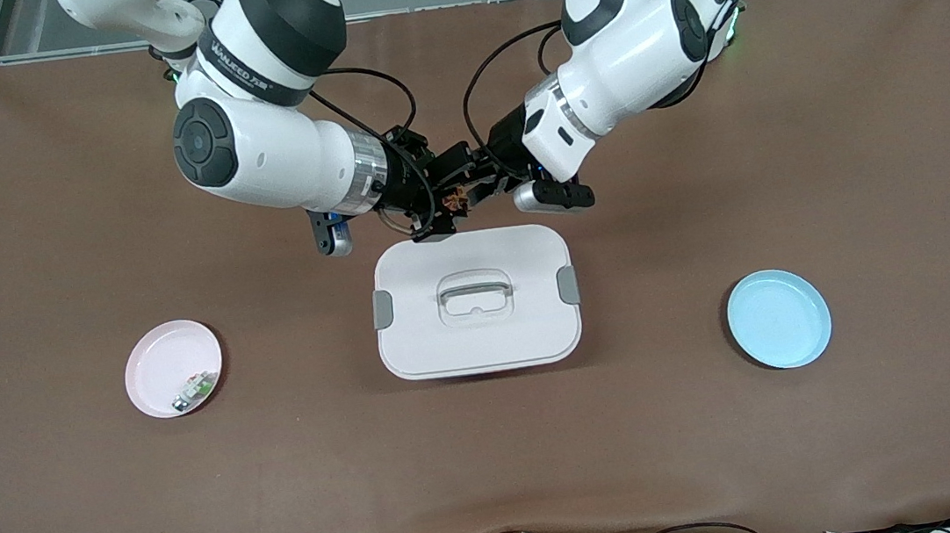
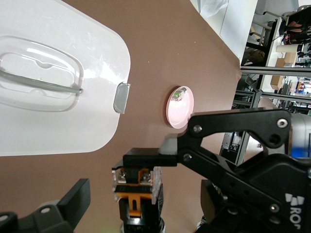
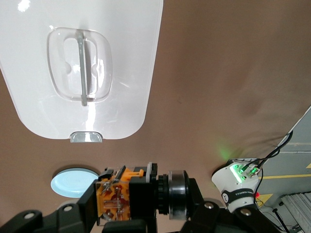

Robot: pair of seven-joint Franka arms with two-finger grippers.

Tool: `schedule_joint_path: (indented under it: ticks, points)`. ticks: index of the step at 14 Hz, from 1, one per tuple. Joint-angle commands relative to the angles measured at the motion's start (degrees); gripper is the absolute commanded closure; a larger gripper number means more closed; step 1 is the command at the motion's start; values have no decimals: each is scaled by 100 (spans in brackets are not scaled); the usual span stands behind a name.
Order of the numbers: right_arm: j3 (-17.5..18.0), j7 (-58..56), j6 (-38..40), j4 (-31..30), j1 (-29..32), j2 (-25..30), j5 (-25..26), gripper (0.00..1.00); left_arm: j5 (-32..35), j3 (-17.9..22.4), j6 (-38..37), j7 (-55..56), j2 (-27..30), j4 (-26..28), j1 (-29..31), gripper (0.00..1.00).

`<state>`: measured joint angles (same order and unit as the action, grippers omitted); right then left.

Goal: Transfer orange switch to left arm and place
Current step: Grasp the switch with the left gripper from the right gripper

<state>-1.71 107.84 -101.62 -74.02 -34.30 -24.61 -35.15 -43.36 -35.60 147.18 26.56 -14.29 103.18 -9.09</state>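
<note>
right gripper (image 1: 443, 202) around orange switch (image 1: 457, 204)

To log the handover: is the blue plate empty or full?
Empty: the front view shows the blue plate with only its bare inside, nothing lying on it.

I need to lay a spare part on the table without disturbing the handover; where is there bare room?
Bare mat lies between the pink plate and the box, between the box and the blue plate, and along the whole edge nearest the camera. It is crowded above the box's farther edge, where the right gripper holds the orange switch at the open left gripper.
</note>
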Motion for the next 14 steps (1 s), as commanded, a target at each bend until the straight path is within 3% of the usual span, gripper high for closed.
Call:
schedule_joint_path:
  ticks: [1, 2, 3, 8, 10, 14]
  points:
    - [-40, 159, -24, 28, -50, 53, -79, 100, -85, -26, 127, 42, -30, 0, -23, 0]
    - [-40, 167, -33, 28, -59, 53, -79, 100, -85, -26, 136, 42, -30, 0, -31, 20]
    - [-40, 176, -77, 28, -59, 53, -79, 100, -85, -26, 136, 42, -30, 0, -32, 33]
    - [-40, 176, -121, 28, -85, 53, -79, 100, -85, -26, 215, 51, -65, 0, -75, 75]
    - [-40, 176, -121, 28, -85, 53, -79, 100, -85, -26, 215, 77, -56, 0, -75, 84]
    - [-48, 176, -121, 28, -112, 27, -71, 100, -85, -26, 215, 139, -56, 9, -67, 85]
